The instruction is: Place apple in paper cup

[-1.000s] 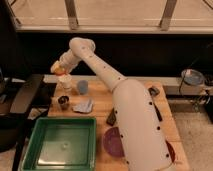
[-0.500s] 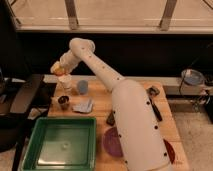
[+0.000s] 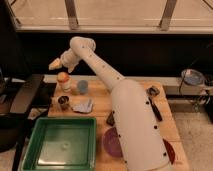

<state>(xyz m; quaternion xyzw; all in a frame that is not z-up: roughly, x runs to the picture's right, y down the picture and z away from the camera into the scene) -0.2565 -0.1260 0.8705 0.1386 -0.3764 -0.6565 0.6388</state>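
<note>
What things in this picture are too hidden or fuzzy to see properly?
- Gripper, camera view: above the apple; too blurred to tell its grip.
- Paper cup: the apple covers its rim.
- Purple plate: the arm hides its right part.
- Dark objects right of the arm: too small to identify.

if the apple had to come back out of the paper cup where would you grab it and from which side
Probably from straight above, pinching the rounded top of the apple. It sits in the mouth of the paper cup with only its upper part showing; the cup wall covers the rest. The gripper hangs just above and left of it.
</note>
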